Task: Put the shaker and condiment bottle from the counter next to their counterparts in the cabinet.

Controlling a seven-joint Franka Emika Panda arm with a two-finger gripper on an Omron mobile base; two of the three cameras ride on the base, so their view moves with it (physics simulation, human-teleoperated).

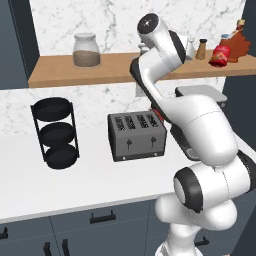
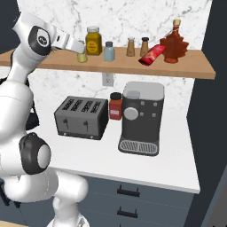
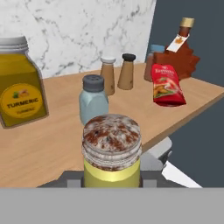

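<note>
My gripper point(image 2: 81, 52) is shut on the yellow-green shaker point(image 2: 82, 56), holding it at the left part of the cabinet shelf point(image 2: 133, 66). In the hand view the shaker point(image 3: 111, 153) with its speckled cap stands upright just in front of the pale blue shaker point(image 3: 93, 99). Whether its base touches the shelf I cannot tell. Two brown shakers point(image 3: 108, 75) point(image 3: 127, 71) stand behind. The red packet point(image 2: 150, 54) lies tilted on the shelf against the dark red leaf-shaped bottle point(image 2: 174, 44). The white counter point(image 2: 102, 155) runs below.
A yellow turmeric jar point(image 2: 93, 41) stands close behind the gripper. On the counter are a toaster point(image 2: 82, 117), a black-lidded red jar point(image 2: 115, 106) and a coffee machine point(image 2: 141, 117). A glass jar point(image 1: 86, 50) sits on the shelf's left; a black tiered rack point(image 1: 56, 132) stands below.
</note>
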